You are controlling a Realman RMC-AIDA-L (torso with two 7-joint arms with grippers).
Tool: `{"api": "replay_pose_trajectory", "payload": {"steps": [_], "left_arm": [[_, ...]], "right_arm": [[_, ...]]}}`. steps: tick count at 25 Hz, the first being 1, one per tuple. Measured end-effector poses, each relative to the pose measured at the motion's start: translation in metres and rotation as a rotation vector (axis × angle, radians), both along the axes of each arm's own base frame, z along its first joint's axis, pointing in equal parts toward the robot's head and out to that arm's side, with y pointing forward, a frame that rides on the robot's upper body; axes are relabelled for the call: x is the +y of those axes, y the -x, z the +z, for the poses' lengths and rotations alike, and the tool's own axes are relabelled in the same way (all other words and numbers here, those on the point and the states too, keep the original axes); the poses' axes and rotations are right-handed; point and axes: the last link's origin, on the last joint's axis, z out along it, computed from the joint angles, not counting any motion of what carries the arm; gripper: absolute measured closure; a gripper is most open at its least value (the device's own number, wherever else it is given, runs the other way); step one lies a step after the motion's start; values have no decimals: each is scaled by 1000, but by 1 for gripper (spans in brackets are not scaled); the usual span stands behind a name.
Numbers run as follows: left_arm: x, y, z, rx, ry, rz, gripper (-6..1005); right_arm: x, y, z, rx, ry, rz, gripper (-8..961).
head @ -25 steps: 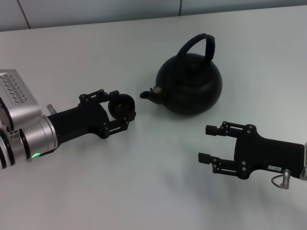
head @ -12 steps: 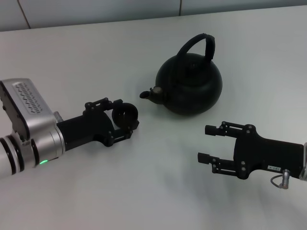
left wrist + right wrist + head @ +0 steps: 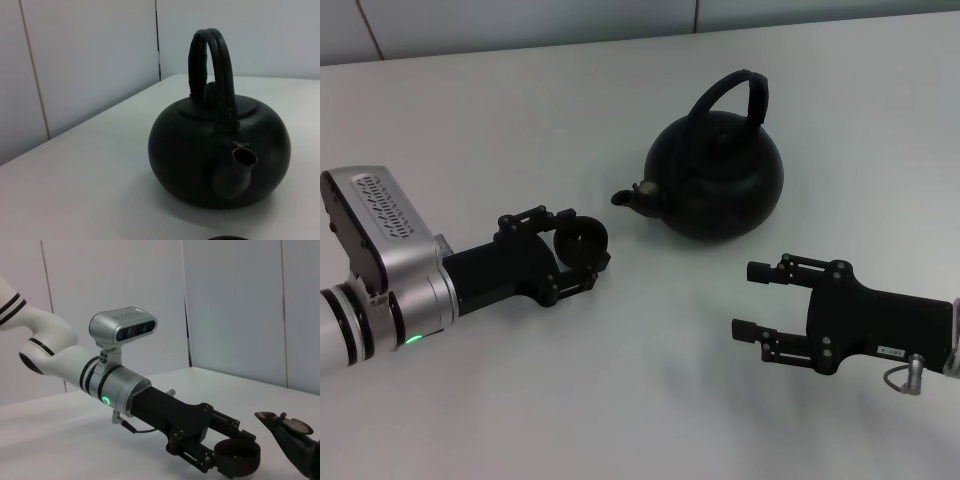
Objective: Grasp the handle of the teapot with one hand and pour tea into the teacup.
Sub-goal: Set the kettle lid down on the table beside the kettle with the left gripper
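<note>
The left gripper (image 3: pixel 582 243) reaches in from the robot's left, low over the white tabletop (image 3: pixel 620 400), and its jaws are closed around the small black teacup (image 3: pixel 580 238), one finger on either side of the cup's wall. The right wrist view shows the same hold from the side: the cup (image 3: pixel 239 456) sits upright between the fingers at the end of the left arm, close above the tabletop, though whether it touches the surface cannot be told. The teapot (image 3: pixel 715 180) stands on the tabletop beyond and to the right of the cup, near it but apart from it, with its short spout (image 3: pixel 638 196) pointing toward the held cup. Its tall arched handle (image 3: pixel 732 92) rises upright over the lid, with nothing touching it. In the left wrist view the teapot (image 3: pixel 220 160) fills much of the scene, the spout (image 3: pixel 239 167) facing the camera and the handle (image 3: pixel 212 65) looping over the top, while a sliver of the cup's rim (image 3: pixel 227 238) shows at the frame's edge. The right gripper (image 3: pixel 762 298) hangs over the tabletop on the robot's right, in front of the teapot and well apart from it, with its jaws spread wide and nothing between them
</note>
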Motion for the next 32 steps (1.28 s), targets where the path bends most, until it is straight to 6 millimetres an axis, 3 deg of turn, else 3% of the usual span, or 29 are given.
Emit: {"api": "replay_pose_trajectory", "payload": {"steps": [32], "left_arm": [[-2, 2, -5, 19, 2, 15, 155]], "right_arm": [[0, 0, 0, -1, 0, -2, 260]]}}
